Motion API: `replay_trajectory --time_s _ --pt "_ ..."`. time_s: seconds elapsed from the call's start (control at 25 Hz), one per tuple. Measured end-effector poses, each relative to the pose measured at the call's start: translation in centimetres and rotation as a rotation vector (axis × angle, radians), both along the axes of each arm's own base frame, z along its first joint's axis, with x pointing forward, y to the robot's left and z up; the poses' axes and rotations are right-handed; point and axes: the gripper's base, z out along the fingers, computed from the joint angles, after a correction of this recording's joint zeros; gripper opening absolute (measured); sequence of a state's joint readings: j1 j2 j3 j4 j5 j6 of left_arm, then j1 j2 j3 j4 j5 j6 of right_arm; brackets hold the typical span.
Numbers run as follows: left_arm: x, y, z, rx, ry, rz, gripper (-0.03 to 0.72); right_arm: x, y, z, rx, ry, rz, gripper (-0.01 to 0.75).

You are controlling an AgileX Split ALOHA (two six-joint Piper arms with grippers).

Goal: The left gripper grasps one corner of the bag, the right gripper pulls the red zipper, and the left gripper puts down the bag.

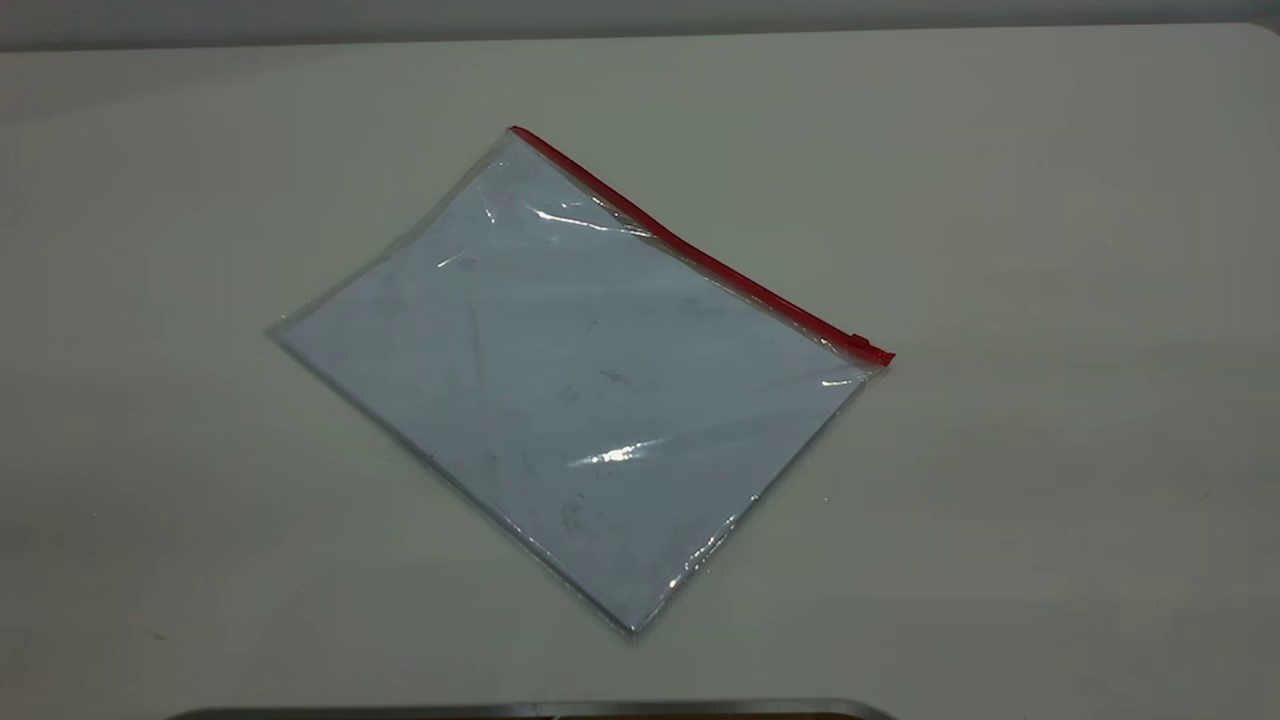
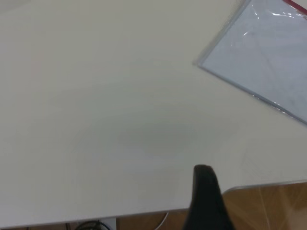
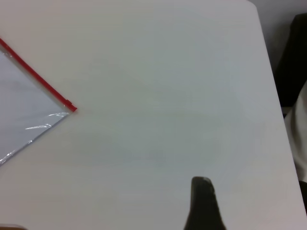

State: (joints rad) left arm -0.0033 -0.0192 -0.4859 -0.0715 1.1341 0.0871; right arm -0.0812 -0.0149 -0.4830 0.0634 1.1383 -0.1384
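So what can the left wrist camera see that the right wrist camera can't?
Only the left wrist view shows the bag's plain clear corner, the table's near edge and the wood-coloured floor below it. Only the right wrist view shows the end of the red zipper with its corner, and something dark beyond the table's side. Both show the white table, part of the bag, and one black finger of their own end effector, away from the bag.

From my seat I see the bag (image 1: 575, 385) lying flat and skewed on the white table (image 1: 1050, 250). Its red zipper (image 1: 690, 245) edges the far right side, slider (image 1: 858, 341) near the right corner.
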Motion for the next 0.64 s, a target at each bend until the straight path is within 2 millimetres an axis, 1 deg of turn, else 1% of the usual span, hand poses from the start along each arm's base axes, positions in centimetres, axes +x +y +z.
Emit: replay_trajectory --time_s 0.64 --pt "0.0 0.01 0.0 0.001 0.0 0.0 0.59 0.01 -0.03 0.02 0.004 -0.002 -0.006 0.564"
